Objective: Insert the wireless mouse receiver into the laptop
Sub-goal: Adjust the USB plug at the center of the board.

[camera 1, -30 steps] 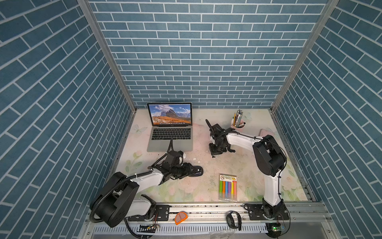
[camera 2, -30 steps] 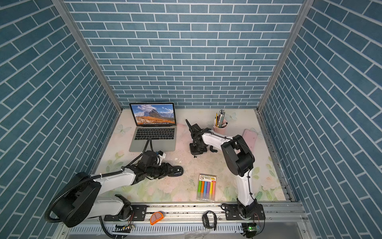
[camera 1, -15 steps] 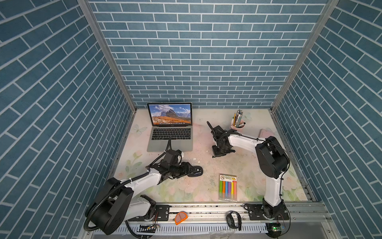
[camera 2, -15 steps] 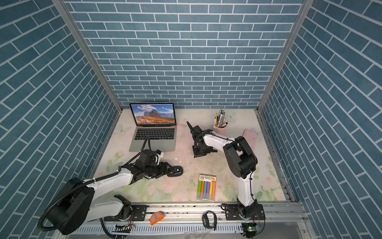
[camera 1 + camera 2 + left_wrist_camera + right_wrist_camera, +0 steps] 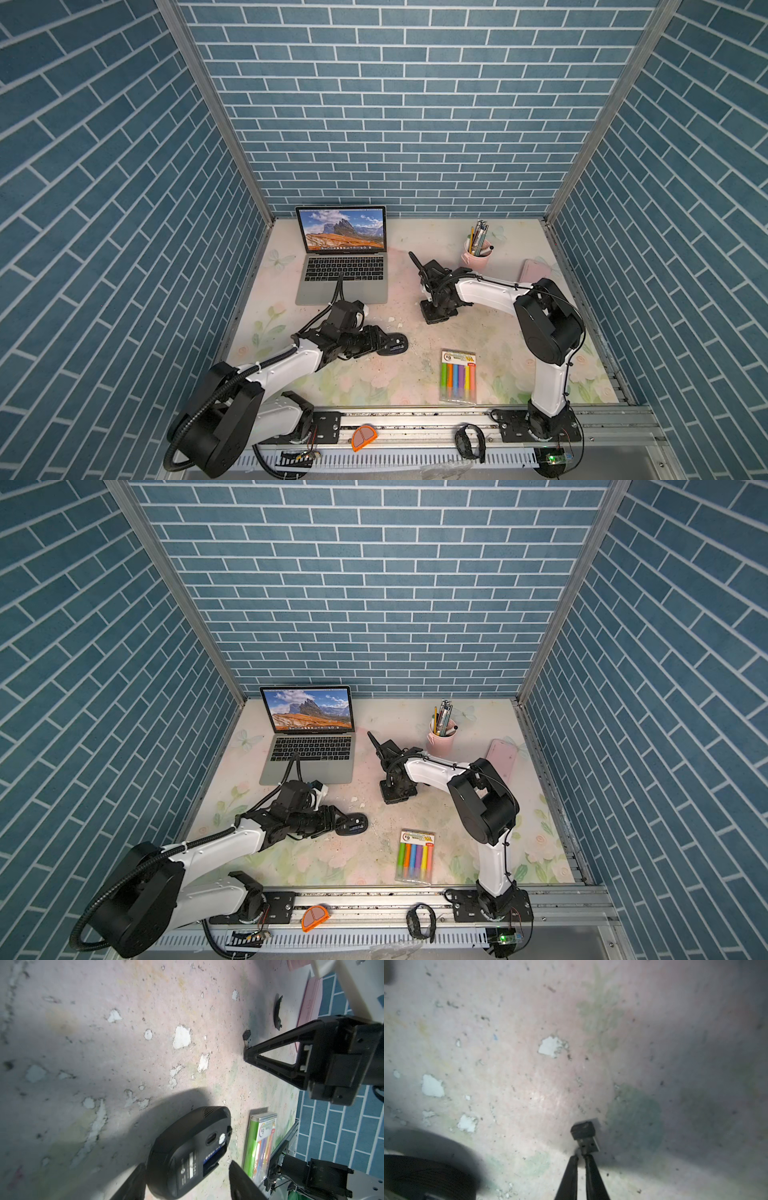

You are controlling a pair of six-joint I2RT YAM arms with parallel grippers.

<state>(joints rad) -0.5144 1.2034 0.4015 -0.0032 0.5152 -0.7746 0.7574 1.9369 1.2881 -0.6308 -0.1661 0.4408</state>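
Lab booth, brick-print walls (image 5: 395, 104), aluminium rail (image 5: 415, 419)

Matt black receiver (image 5: 583, 1131) — rough, chipped tabletop (image 5: 529, 1064)

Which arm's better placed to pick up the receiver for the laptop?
Right. The right gripper, nearly shut, has its tips at the receiver; a firm grip is unclear. The left gripper straddles the mouse, away from it.

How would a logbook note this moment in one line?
left gripper: open astride mouse; right gripper: shut, tips at receiver; receiver: on table, not in laptop
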